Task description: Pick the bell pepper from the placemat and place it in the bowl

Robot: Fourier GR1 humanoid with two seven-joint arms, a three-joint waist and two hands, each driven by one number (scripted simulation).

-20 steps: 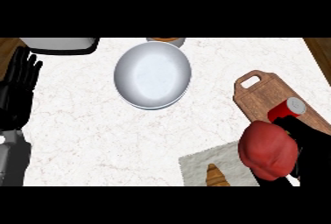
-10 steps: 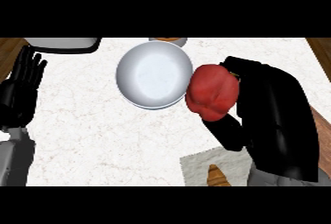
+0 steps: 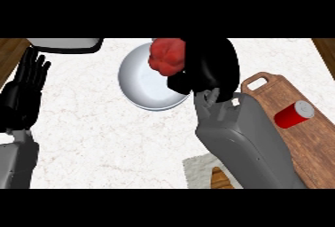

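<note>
A red bell pepper [image 3: 168,56] hangs over the upper right part of the white bowl [image 3: 144,86], which stands at the back middle of the counter. My right hand [image 3: 208,66] is shut on the pepper from its right side, with the grey forearm running down to the lower right. A corner of the pale placemat [image 3: 196,170] shows at the lower edge, partly hidden by that forearm. My left hand [image 3: 23,91] rests open at the left edge, fingers up.
A wooden cutting board [image 3: 294,133] lies at the right with a red can [image 3: 293,114] on it. A white appliance edge [image 3: 65,43] sits at the top left. A brown object [image 3: 221,179] lies on the placemat.
My right hand has carried the pepper from the placemat up and left, and it is now above the bowl. The left hand has stayed put.
</note>
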